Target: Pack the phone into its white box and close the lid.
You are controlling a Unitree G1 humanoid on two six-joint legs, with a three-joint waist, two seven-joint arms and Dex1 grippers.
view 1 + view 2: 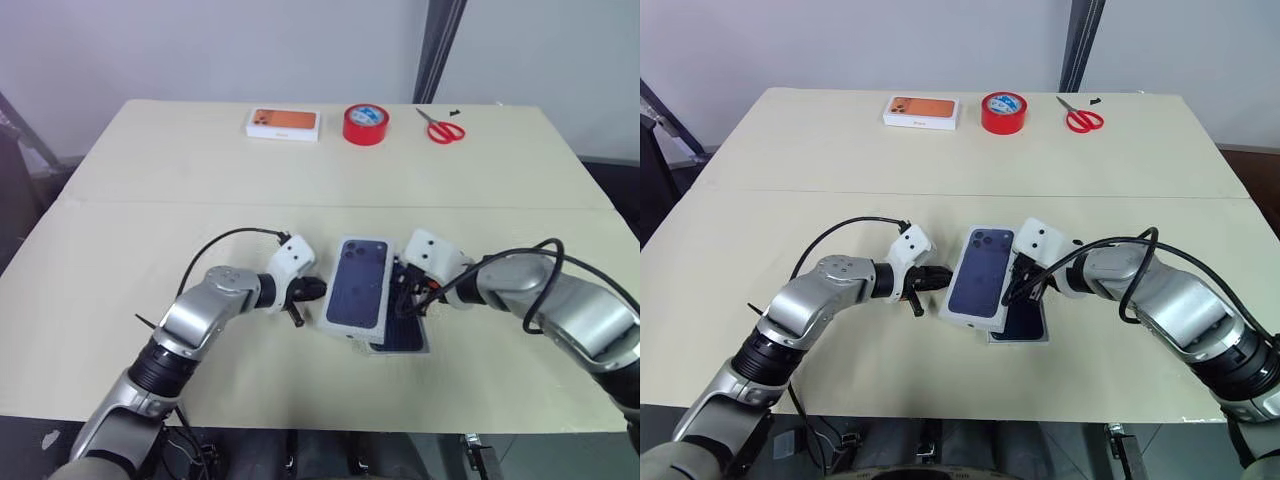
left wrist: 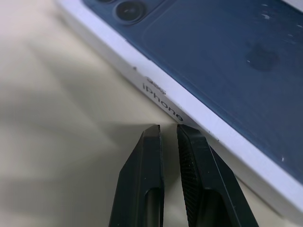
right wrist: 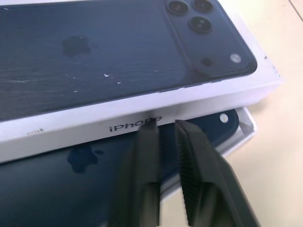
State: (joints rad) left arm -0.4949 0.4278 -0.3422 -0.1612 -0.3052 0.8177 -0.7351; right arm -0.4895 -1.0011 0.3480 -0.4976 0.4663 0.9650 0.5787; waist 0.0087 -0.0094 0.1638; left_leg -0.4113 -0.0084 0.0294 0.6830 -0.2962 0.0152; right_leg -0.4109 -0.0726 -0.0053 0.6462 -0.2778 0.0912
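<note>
- Your lid (image 1: 358, 283), printed with a navy phone, sat askew over the white box (image 1: 418, 345), which lay on the worktop (image 1: 150, 180) with the phone (image 3: 57, 184) already inside.
- Your left end effector (image 1: 303, 294) had its fingers nearly together, empty, tips just beside the lid's left side.
- Your right end effector (image 1: 1017, 290) was pinched together at the lid's right side, gripping nothing that I could make out.
- Watch for this: pushing from one side alone could skid the lid further off the tray, or jam its rim on the phone's edge.
- The far orange-phone box (image 1: 283, 123), red tape roll (image 1: 365, 124) and scissors (image 1: 441, 127) were well apart.
</note>
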